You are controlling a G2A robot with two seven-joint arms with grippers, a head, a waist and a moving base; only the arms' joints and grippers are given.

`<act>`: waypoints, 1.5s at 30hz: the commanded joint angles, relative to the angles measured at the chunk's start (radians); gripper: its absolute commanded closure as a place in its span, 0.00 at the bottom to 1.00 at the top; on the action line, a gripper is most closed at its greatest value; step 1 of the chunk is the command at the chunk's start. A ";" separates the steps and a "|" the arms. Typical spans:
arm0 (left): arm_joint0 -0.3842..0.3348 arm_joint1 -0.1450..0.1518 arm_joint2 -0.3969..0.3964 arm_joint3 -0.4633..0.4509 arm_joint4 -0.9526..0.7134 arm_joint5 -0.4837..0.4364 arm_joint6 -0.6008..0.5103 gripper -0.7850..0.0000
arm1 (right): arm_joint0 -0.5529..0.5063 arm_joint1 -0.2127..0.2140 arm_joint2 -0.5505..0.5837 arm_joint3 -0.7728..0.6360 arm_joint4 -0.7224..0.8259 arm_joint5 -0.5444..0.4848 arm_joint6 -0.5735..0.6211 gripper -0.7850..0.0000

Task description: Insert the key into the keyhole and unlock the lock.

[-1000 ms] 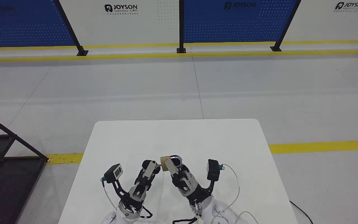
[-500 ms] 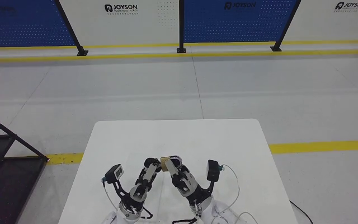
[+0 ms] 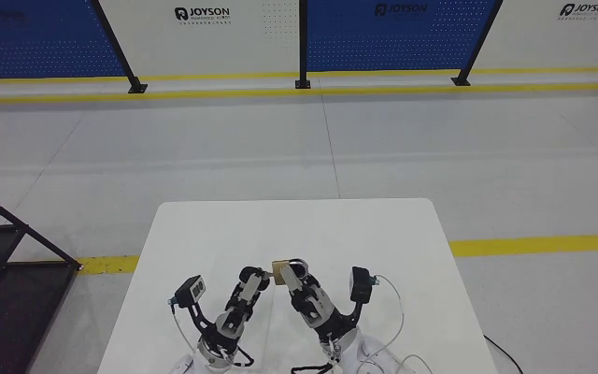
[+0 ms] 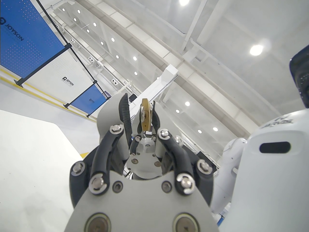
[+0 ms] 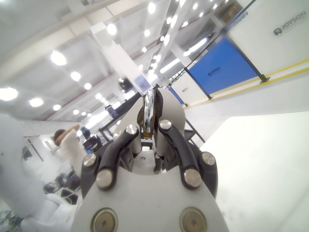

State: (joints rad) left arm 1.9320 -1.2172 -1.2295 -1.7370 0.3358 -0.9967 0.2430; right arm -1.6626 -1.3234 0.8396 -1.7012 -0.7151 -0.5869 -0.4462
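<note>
Table [image 3: 374,234]: white and plain; both claws work above the middle of its near edge.
Lock [image 3: 279,271]: brass with a bright metal part, held off the table over the near edge, between the tips of the two claws.
Right claw [image 5: 150,98]: pressed together on the lock, which stands edge-on between its jaws.
Left claw [image 4: 138,105]: open around the key.
Key [image 4: 145,118]: silvery, between the open fingers of the left claw, just beside the lock from above; whether its tip is in the keyhole is hidden.
Why the lock is held so: likely to keep it steady in the air with the keyhole turned toward the other claw, so it cannot slide on the table when pushed.
Why the key was held so: likely gripped at its head, leaving the blade free to enter and the wrist free to turn.
Why so near the edge: judged, a short reach allows finer lining-up.
Writing on lock and key: none that can be made out.
Writing in the room: a logo with a wordmark on the white panels [image 3: 201,14] and the blue panels [image 3: 402,9] beyond the table's far edge.
</note>
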 commanded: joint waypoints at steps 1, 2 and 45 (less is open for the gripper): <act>-0.001 -0.001 0.001 0.001 0.002 0.000 -0.003 0.76 | -0.001 0.000 0.001 -0.001 0.000 0.000 0.001 1.00; -0.003 -0.001 -0.001 0.001 0.008 0.000 -0.004 0.85 | -0.001 0.000 0.001 0.000 0.001 0.001 0.002 1.00; -0.019 -0.051 -0.063 0.045 1.054 0.284 0.741 1.00 | -0.004 0.000 0.015 -0.021 0.049 0.010 0.105 1.00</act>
State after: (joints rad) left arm 1.9158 -1.2686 -1.2890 -1.6942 1.3439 -0.7532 0.9593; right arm -1.6663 -1.3231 0.8541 -1.7214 -0.6662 -0.5785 -0.3420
